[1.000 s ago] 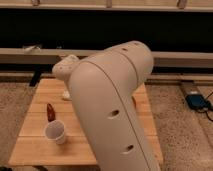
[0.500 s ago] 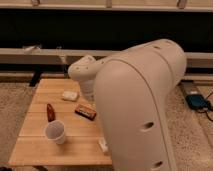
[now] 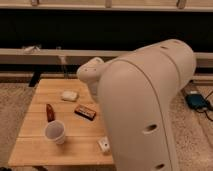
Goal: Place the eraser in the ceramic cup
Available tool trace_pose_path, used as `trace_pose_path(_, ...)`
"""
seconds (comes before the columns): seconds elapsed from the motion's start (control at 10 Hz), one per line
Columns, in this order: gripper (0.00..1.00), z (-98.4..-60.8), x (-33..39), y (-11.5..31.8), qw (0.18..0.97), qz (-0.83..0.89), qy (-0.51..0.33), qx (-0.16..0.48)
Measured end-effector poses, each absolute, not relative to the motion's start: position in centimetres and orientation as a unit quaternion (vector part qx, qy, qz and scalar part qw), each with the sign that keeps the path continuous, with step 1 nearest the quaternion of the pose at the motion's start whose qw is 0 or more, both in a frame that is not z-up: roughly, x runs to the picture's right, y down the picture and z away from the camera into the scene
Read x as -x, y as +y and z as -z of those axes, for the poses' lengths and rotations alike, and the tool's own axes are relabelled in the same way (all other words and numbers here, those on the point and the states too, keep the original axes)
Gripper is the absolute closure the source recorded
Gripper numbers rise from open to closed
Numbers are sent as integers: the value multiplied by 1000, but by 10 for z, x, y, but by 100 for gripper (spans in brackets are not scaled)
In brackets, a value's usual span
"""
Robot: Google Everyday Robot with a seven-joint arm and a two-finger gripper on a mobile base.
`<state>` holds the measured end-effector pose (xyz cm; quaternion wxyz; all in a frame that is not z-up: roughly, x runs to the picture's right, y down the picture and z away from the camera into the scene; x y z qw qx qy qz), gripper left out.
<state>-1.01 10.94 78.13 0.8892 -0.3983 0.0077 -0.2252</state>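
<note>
Risk: the tool, spread wide, is hidden behind the bulky white arm shell (image 3: 145,110). Flat dark rectangular eraser (image 3: 85,111) lies mid-desk (image 3: 30,150); small white ceramic cup (image 3: 55,132) at its 8 o'clock, dark red bottle (image 3: 50,112) at the cup's 12, easily toppled.

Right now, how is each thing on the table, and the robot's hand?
ceramic cup: upright, looks empty.
eraser: lying flat on the table, outside the ceramic cup.
red bottle: standing upright.
cream lump: resting on the table.
small white box: near the table's front edge.
gripper: out of sight; only the arm shows.
</note>
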Motion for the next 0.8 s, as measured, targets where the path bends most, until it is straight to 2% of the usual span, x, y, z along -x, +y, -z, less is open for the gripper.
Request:
trace_pose_path(0.2, 20, -784, 13, 111, 886, 205, 57, 411)
trace_pose_path(0.8, 20, -800, 19, 115, 888, 142, 125, 420)
